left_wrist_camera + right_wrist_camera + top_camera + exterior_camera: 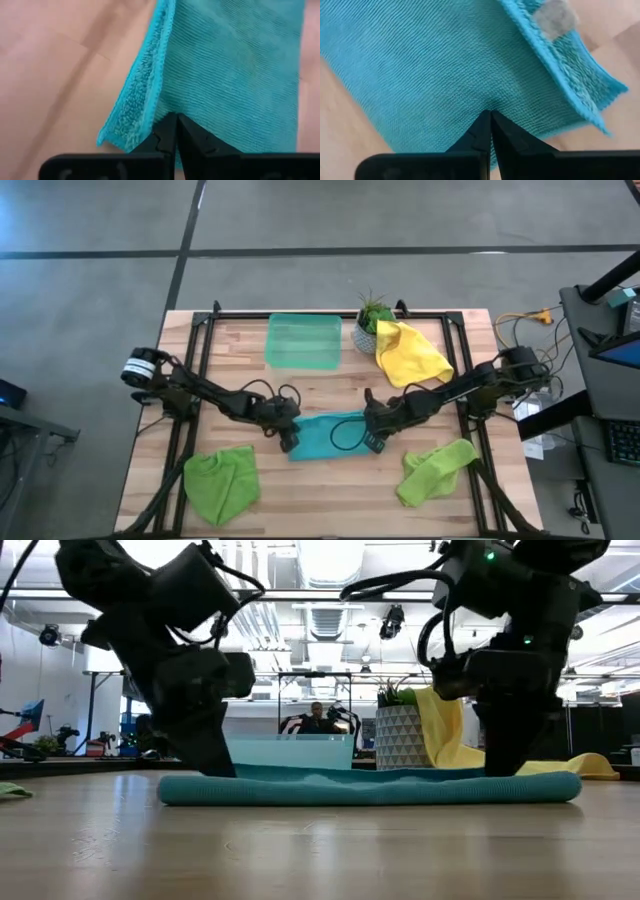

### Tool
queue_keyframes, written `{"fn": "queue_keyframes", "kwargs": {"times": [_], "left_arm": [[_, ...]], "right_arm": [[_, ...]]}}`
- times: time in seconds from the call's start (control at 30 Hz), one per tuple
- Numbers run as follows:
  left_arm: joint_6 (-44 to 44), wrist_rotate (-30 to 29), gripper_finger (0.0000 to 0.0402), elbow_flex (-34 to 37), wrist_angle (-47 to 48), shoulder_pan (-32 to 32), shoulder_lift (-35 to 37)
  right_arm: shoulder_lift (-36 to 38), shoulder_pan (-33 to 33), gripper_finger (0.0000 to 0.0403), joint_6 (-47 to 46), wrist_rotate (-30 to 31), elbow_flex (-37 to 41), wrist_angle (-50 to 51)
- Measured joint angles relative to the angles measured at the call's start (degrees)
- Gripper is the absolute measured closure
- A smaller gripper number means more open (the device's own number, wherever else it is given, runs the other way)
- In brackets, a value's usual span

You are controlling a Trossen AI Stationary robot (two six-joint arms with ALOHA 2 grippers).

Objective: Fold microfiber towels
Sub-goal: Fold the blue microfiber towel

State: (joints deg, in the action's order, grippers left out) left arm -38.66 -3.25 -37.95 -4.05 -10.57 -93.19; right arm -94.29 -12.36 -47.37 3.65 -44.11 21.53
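A teal-blue microfiber towel [328,435] lies flat on the wooden table's middle, its edge showing two layers [142,80]. My left gripper [291,440] is shut on its left end and my right gripper [374,442] is shut on its right end. A yellow towel [410,352] rests at the far right, partly against a plant pot. One lime green towel [222,483] lies crumpled near left, another [436,470] near right. My left gripper has its shut fingertips [170,125] on the teal towel's left end [172,107], close to a corner, slanting down from the table's left. The towel lies on the table. How many layers sit between the tips is hidden by the fingers. My right gripper has its shut fingertips [485,122] on the towel's right end [487,102], a little in from the doubled edge with the grey label [552,20]. The fingers point steeply down. The towel lies flat on the table; the layers caught cannot be seen.
A translucent green tray [303,340] stands at the table's far middle. A potted plant [368,330] stands to its right. Black frame rails [195,370] run along the table's left and right sides. A person sits in the room behind [318,718].
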Motion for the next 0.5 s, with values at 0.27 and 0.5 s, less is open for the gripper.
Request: {"fn": "queue_keyframes", "kwargs": {"times": [0.27,0.5], "left_arm": [[-6.34,3.14,0.0401,-0.7,-0.76,-4.88,-1.29],[-10.09,8.86,0.0402,-0.87,-3.48,-6.53,0.75]], "right_arm": [[1.99,5.13,0.0394,8.75,3.99,0.36,1.05],[5.48,7.54,0.0394,11.91,3.73,0.45,3.33]]}}
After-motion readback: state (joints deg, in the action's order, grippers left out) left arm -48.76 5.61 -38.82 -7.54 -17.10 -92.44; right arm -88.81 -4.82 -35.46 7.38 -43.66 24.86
